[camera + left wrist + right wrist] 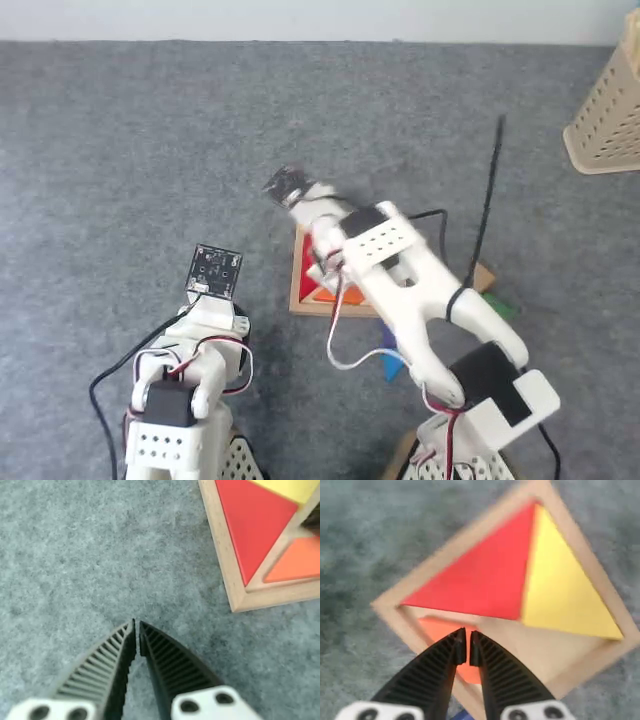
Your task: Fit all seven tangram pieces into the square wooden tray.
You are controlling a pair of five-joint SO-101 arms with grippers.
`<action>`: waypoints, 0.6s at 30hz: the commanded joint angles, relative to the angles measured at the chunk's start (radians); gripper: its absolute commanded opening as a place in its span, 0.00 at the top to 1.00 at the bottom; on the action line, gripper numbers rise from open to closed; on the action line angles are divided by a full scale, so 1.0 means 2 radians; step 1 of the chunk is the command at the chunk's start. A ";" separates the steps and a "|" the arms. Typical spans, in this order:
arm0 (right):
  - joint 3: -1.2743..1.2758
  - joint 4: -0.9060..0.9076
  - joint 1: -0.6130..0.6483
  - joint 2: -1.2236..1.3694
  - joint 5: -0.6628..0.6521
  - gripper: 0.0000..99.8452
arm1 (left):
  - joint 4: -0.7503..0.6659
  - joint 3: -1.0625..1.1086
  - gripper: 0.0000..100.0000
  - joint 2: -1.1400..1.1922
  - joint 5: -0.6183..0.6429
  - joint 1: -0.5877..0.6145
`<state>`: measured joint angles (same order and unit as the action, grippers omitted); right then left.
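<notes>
While red triangle [480, 580], yellow triangle [560, 595] and orange piece [437, 627] lie in the wooden tray [385, 605] beneath the right fingers [450, 655], closed and empty, a blue piece [392, 365] waits outside; left fingers [117, 650], likewise closed, sit alongside.

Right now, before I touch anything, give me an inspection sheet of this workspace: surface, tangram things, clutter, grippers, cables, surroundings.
Surface: grey mat, nothing spilled.
Job's things: wooden tray holds red triangle, yellow triangle and orange piece; blue piece and green piece lie outside it, partly under the right arm.
Clutter: nothing seen.
Grippers: left gripper shut, empty, over bare mat beside the tray; right gripper shut, empty, above the orange piece.
Cables: black cable crosses the mat beyond the tray; white wire loops off the right arm.
Surroundings: beige perforated container at the far corner.
</notes>
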<state>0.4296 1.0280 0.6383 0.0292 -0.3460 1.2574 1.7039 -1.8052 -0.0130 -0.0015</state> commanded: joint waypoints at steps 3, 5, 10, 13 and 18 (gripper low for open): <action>0.003 0.002 -0.024 -0.003 0.001 0.99 | 0.003 -0.010 0.99 -0.011 0.004 0.003; 0.015 0.001 -0.040 -0.003 -0.001 0.99 | 0.003 -0.010 0.99 -0.011 0.004 0.003; 0.041 -0.019 -0.027 -0.003 -0.009 0.99 | 0.003 -0.010 0.99 -0.011 0.004 0.003; 0.055 -0.035 -0.013 -0.002 -0.010 0.99 | 0.003 -0.010 0.99 -0.011 0.004 0.003; 0.056 -0.040 0.003 0.016 -0.008 0.99 | 0.003 -0.010 0.99 -0.011 0.004 0.003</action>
<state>0.5386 0.9697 0.6153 0.0307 -0.3475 1.2574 1.7039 -1.8052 -0.0130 -0.0015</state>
